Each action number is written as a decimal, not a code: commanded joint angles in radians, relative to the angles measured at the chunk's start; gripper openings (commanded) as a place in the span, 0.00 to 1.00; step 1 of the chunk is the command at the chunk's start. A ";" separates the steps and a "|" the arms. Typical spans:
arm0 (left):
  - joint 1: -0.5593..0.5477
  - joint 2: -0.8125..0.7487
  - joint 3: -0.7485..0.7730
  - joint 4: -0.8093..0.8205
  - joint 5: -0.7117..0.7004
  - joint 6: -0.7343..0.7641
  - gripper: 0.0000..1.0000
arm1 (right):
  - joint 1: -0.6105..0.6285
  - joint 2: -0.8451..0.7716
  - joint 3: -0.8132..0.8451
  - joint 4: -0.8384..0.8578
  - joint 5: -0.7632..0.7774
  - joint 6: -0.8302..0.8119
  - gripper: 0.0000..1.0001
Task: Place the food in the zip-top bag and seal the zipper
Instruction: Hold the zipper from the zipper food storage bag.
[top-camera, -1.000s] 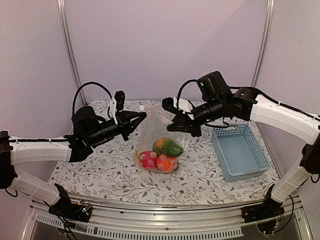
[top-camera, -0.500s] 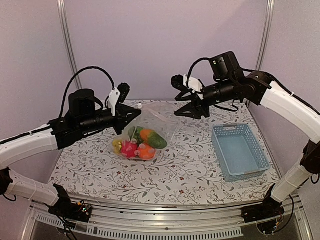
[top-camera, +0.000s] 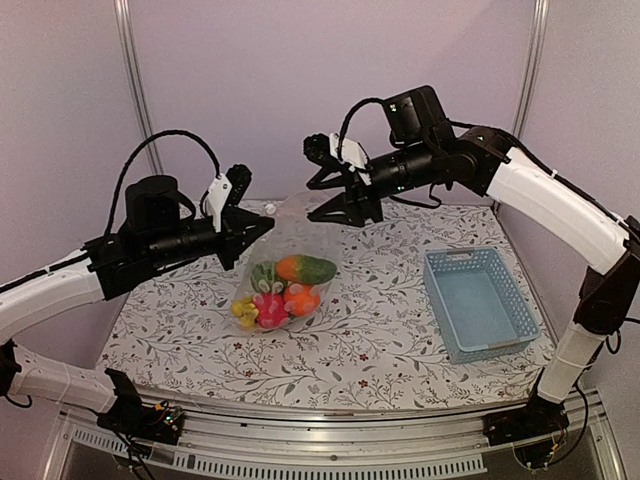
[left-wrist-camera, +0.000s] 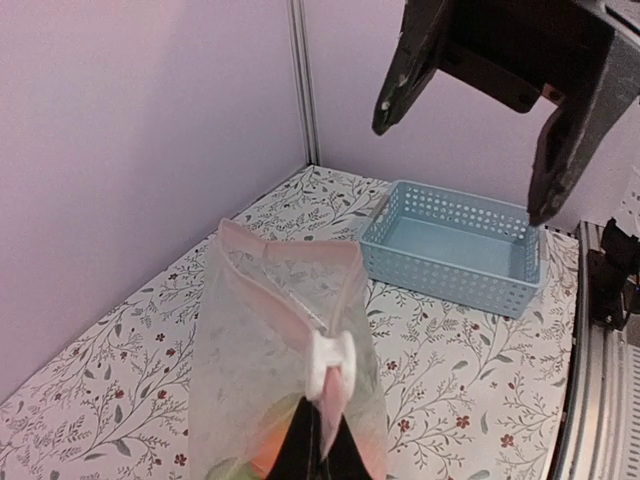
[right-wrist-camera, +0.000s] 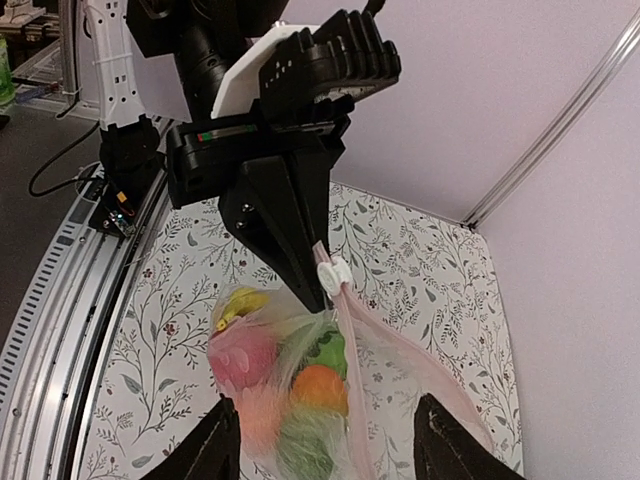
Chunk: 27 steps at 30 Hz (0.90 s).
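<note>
The zip-top bag hangs clear and crinkly from my left gripper, its bottom above the flowered table. Inside lies the food: yellow bananas, a red apple, an orange and green pieces. My left gripper is shut on the pinkish zipper just below its white slider. The strip's two sides spread apart beyond the slider. My right gripper hovers open above the bag's mouth, touching nothing; in its own view the right gripper straddles the bag.
A light blue lattice basket stands on the table's right side, with nothing in it. Pale walls and metal posts close the back and sides. The arm bases and a rail run along the near edge.
My right gripper let go of the bag, opened, and swung left above the mouth. The left arm lifted, and the bag with its food shifted left.
</note>
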 joint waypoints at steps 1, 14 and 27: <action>0.003 -0.050 0.005 0.007 0.027 0.020 0.00 | 0.030 0.059 0.061 0.028 -0.020 -0.019 0.57; -0.015 -0.082 -0.009 -0.054 0.069 0.064 0.00 | 0.083 0.146 0.129 0.035 -0.064 -0.060 0.57; -0.047 -0.077 -0.016 -0.056 0.046 0.093 0.00 | 0.087 0.224 0.180 0.053 -0.119 0.053 0.45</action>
